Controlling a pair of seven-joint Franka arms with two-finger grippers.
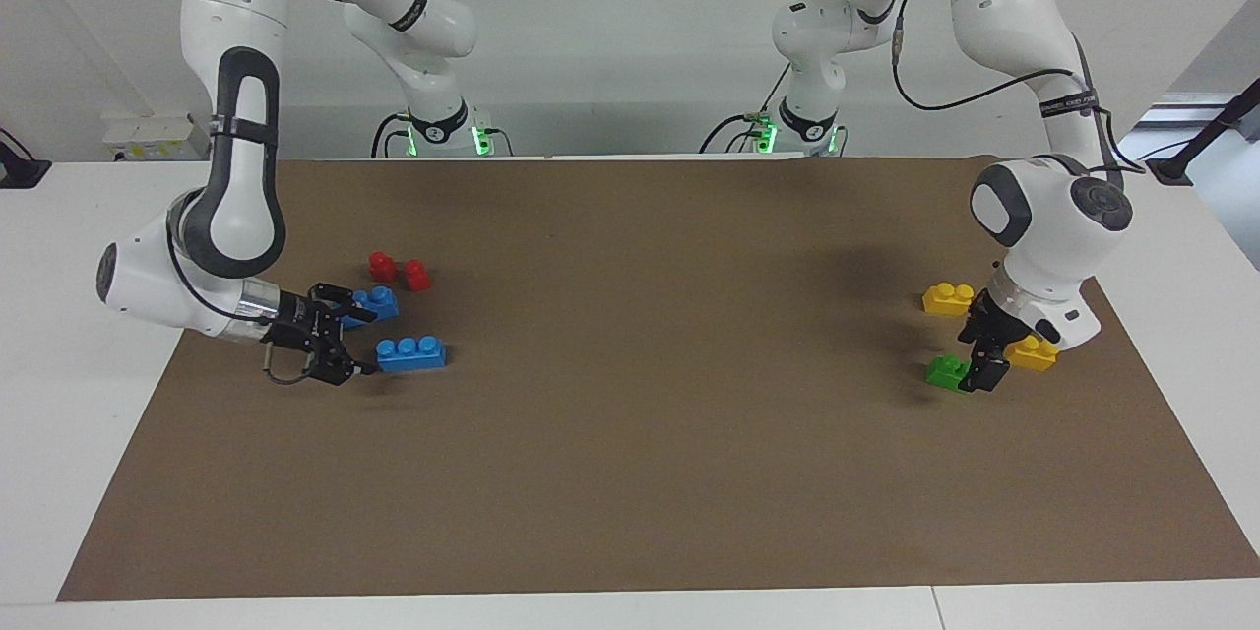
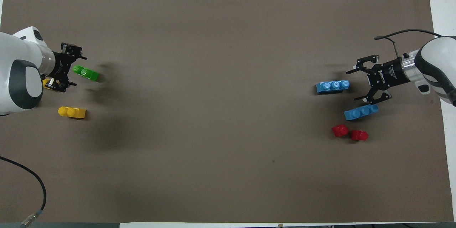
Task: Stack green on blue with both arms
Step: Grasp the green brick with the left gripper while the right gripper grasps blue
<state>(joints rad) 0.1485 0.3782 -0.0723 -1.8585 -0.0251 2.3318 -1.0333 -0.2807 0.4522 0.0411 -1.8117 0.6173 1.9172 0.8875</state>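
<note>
The white bench (image 1: 59, 315) carries one brown mat (image 1: 630, 413) that covers most of it. Two white arms reach down onto the mat: the left arm (image 1: 1048, 207) at its own end of the bench and the right arm (image 1: 236, 177) at the other. Their upper links are cut off at the top of the facing view.

There are two hands. The left hand (image 2: 75, 70) is down at the mat with its fingers spread wide. They stand to either side of one end of a green brick (image 2: 85, 73). Whether they touch it cannot be told. The right hand (image 2: 352, 85) is also spread wide and holds nothing. It sits low, just beside the end of one blue brick (image 2: 332, 86).

Two blue three-stud bricks lie at the right arm's end of the bench. The second blue brick (image 2: 361, 112) is nearer to the robots, and in the facing view the right hand partly covers it.

Only one green brick shows, and it lies flat on the mat. Two yellow bricks show. One yellow brick (image 2: 72, 112) lies in the clear, nearer to the robots than the green brick. The other yellow brick (image 1: 1032, 354) is mostly hidden by the left arm's wrist.

Two small red bricks (image 2: 349, 132) sit side by side, nearer to the robots than the blue bricks.
</note>
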